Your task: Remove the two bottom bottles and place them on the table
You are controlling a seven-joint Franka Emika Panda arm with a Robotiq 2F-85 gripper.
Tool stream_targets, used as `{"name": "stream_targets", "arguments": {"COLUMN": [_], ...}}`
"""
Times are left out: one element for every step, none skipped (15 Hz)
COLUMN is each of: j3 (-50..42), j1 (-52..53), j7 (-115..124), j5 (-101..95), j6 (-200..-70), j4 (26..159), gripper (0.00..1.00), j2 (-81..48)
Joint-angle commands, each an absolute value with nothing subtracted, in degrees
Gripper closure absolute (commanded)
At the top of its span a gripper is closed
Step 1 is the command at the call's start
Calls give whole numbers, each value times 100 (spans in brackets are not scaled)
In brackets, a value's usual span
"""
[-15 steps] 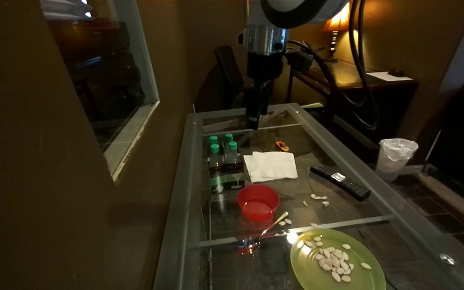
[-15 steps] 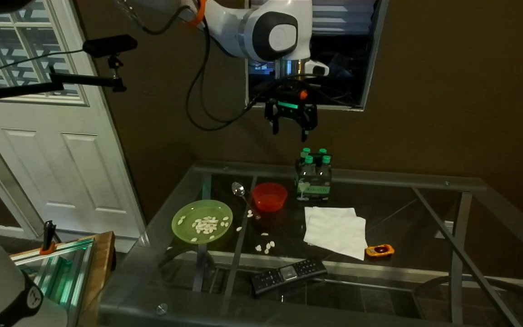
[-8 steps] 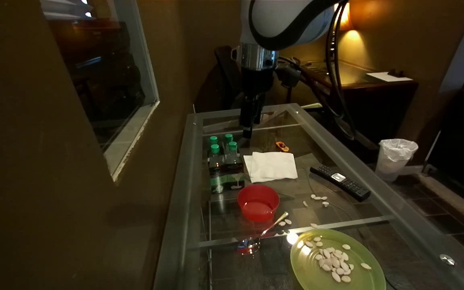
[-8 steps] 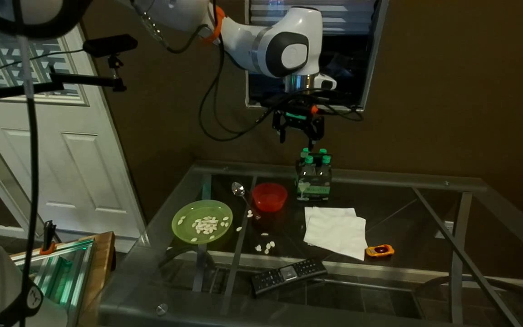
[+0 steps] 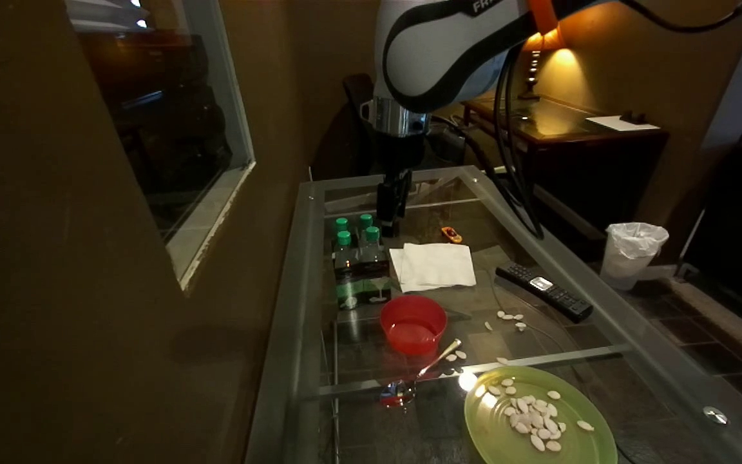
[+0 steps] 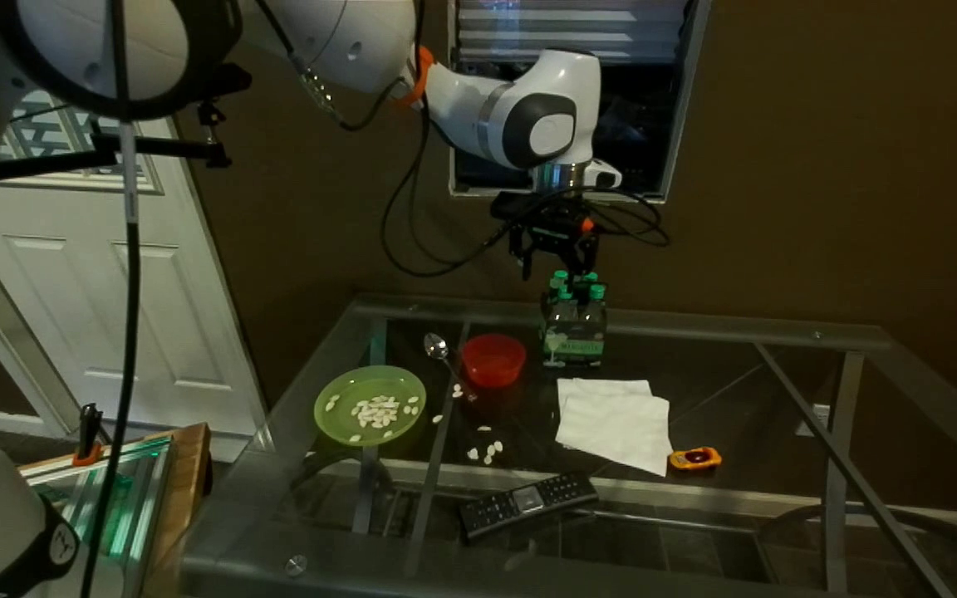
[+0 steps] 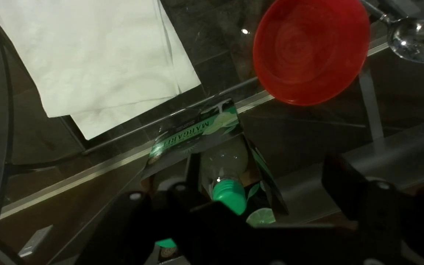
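Note:
Several slim clear bottles with green caps stand upright in a dark, green-labelled carton (image 6: 574, 349); I cannot tell which two are the bottom ones. Two front bottles show in both exterior views, one (image 6: 566, 311) beside another (image 6: 593, 311). The carton stands on the glass-topped table (image 6: 728, 399). My gripper (image 6: 554, 272) is open and empty, just above the bottle caps; it also shows in an exterior view (image 5: 389, 231). In the wrist view the open jaws stand either side of one green cap (image 7: 230, 197), one finger (image 7: 193, 169) over the carton, the other beyond its side. Other bottles are mostly hidden there.
A red bowl (image 6: 493, 361) stands beside the carton, with a spoon (image 6: 437, 346) near it. White napkins (image 6: 615, 423), an orange item (image 6: 694, 458), a remote (image 6: 528, 502), and a green plate (image 6: 333, 415) with white pieces lie around. The wall (image 6: 777, 208) is close behind the carton.
The open gripper has moved down and toward the bottle carton, now just above the caps. The bottles, carton and other table items have not moved.

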State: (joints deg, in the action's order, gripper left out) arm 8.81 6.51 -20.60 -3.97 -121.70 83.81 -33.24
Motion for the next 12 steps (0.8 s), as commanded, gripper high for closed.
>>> {"name": "stream_targets", "arguments": {"j3": [877, 872, 866, 865, 872, 875, 866, 859, 849, 851, 852, 854], "j1": [691, 699, 704, 706, 702, 702, 712, 718, 723, 719, 715, 711], "j7": [-2173, -2144, -2136, -2137, -2138, -2128, -2116, -2081, -2070, -2061, -2060, -2068], "j5": [-476, -476, -484, -487, -471, -460, -477, -475, -489, -478, -473, -473], "j6": [-12295, -12373, -12464, -12563, -12660, -12743, -12816, -12883, -12941, -12973, -13005, -13033], "j4": [8043, 8021, 7994, 7978, 7957, 7945, 7935, 7935, 7934, 7937, 7945, 7948], "gripper": [30, 33, 31, 32, 31, 32, 31, 35, 41, 40, 49, 57], "j2": [-3604, -3637, -3677, -3711, -3750, -3790, -3822, -3853, -3879, -3906, -3928, -3945]}}
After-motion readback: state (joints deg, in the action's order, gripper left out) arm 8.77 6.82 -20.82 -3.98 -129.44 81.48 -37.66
